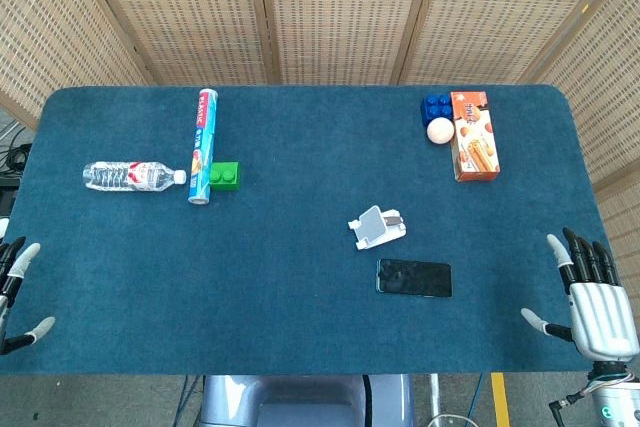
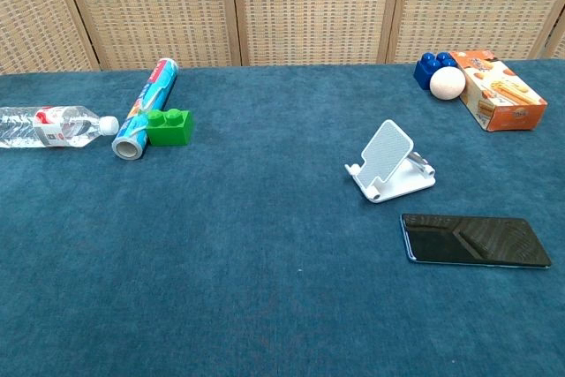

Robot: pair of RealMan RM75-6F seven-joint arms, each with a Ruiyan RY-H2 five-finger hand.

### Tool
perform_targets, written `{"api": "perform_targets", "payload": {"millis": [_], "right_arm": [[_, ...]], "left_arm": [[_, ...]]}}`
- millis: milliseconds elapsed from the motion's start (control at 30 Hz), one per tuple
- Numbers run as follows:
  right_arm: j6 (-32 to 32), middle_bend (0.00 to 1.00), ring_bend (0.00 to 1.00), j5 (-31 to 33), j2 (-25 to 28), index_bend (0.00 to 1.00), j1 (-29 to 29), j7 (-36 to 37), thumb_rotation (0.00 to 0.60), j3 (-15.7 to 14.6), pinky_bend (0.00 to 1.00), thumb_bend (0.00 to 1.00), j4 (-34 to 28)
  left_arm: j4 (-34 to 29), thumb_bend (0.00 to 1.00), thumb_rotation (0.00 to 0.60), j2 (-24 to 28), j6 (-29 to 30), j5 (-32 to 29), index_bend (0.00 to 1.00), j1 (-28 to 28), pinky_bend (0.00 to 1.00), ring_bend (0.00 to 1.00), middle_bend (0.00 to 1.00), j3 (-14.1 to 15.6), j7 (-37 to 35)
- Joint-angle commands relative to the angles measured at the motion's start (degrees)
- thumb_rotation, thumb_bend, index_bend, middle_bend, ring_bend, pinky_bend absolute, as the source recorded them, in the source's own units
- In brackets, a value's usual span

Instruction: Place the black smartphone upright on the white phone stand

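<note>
The black smartphone [image 1: 414,278] [image 2: 475,239] lies flat, screen up, on the blue table right of centre. Just behind it stands the white phone stand [image 1: 377,226] [image 2: 390,162], empty, its backrest tilted. My right hand [image 1: 590,297] is at the table's near right corner, fingers apart and holding nothing, well to the right of the phone. My left hand [image 1: 14,292] shows at the near left edge, fingers spread and empty. Neither hand appears in the chest view.
A clear water bottle [image 1: 132,176] [image 2: 48,125], a rolled blue tube [image 1: 203,145] [image 2: 146,119] and a green brick [image 1: 225,176] [image 2: 170,126] lie at the left. An orange snack box [image 1: 474,134] [image 2: 496,89], white ball [image 1: 440,130] [image 2: 447,83] and blue brick [image 1: 435,107] [image 2: 430,68] sit back right.
</note>
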Motion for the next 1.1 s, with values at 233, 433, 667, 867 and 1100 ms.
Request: {"api": "perform_targets", "payload": {"millis": [233, 433, 667, 867, 1100], "right_arm": [[-4.25, 0.0, 0.0, -0.01, -1.82, 0.0, 2.29, -2.2, 0.6, -0.14, 0.0, 0.0, 0.69], [-12.76, 0.0, 0.0, -0.11, -5.97, 0.01, 6.98, -3.95, 0.6, -0.87, 0.0, 0.0, 3.71], [-24.35, 0.1, 0.05, 6.39, -13.34, 0.09, 13.99, -12.33, 0.6, 0.79, 0.09, 0.0, 5.5], [-25.79, 0.15, 0.11, 12.65, -17.58, 0.16, 16.62, -17.93, 0.6, 3.07, 0.15, 0.02, 5.54], [-26.27, 0.2, 0.16, 19.47, -22.15, 0.21, 18.9, -21.89, 0.6, 4.2, 0.22, 0.04, 8.01]], "left_arm": [[-0.26, 0.0, 0.6, -0.1, -0.49, -0.18, 0.0, -0.17, 0.0, 0.0, 0.0, -0.05, 0.45], [-0.19, 0.0, 0.6, -0.25, -0.79, -0.43, 0.0, -0.32, 0.0, 0.0, 0.0, -0.17, 0.66], [-0.73, 0.0, 0.6, -0.63, -2.96, -2.46, 0.0, -1.19, 0.0, 0.0, 0.0, -0.75, 2.4], [-1.27, 0.0, 0.6, -0.68, -4.3, -3.88, 0.0, -1.8, 0.0, 0.0, 0.0, -1.18, 3.27], [-1.19, 0.0, 0.6, -0.56, -4.18, -3.9, 0.0, -1.74, 0.0, 0.0, 0.0, -1.1, 2.96]]}}
